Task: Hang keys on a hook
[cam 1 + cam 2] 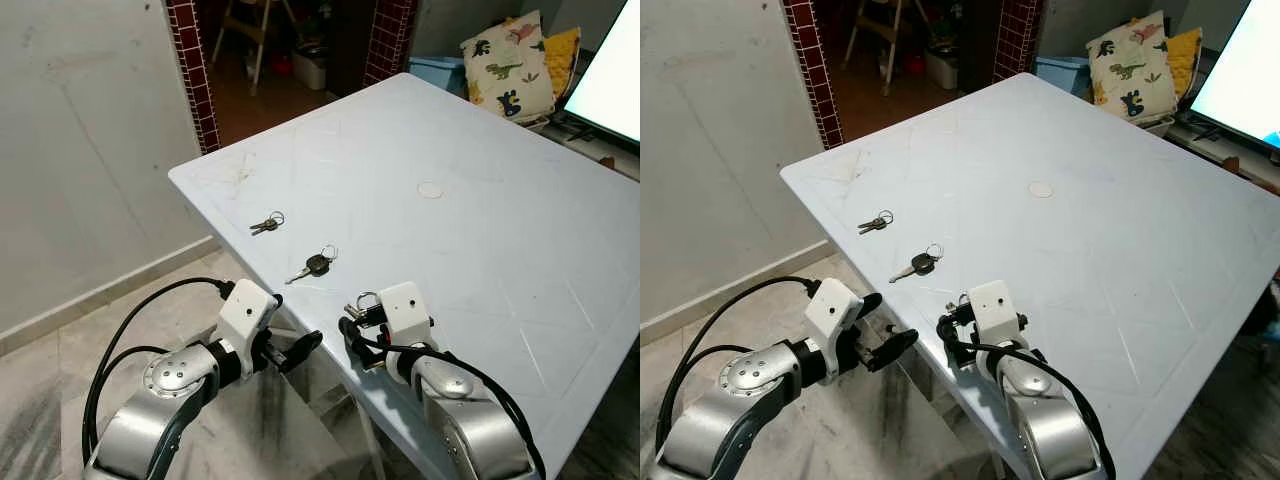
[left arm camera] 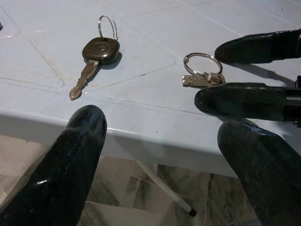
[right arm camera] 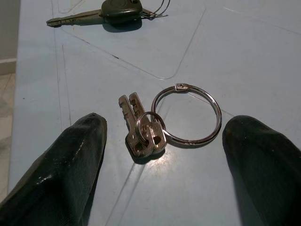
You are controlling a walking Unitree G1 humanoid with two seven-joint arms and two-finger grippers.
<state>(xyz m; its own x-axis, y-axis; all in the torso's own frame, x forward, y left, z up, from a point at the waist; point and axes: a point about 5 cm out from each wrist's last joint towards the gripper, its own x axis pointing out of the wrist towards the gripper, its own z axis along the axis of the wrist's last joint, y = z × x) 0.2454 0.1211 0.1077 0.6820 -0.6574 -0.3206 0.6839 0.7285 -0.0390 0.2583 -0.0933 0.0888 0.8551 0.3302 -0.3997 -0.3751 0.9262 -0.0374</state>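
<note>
My right gripper point(image 3: 164, 141) sits low over the near edge of the pale blue table point(image 1: 500, 230), fingers spread wide, with a small bunch of silver keys point(image 3: 141, 127) lying flat on the table between them. The two short keys hang on a small ring that links to a large wire ring point(image 3: 188, 115), and neither finger touches them. My left gripper point(image 1: 300, 350) hangs just off the table's near edge, slightly above tabletop height and beside the right one, its fingers point(image 2: 70, 160) also wide apart and holding nothing. A little farther in from the edge lies a single key with a black head point(image 1: 316, 265) and its own thin ring, apart from the bunch. Closer to the table's left corner rests another small set of keys point(image 1: 266, 223). A faint round mark point(image 1: 430, 189) shows near the middle of the table. Beyond the far corner a cushion with dinosaurs point(image 1: 507, 65) leans by a blue bin point(image 1: 436, 70).
</note>
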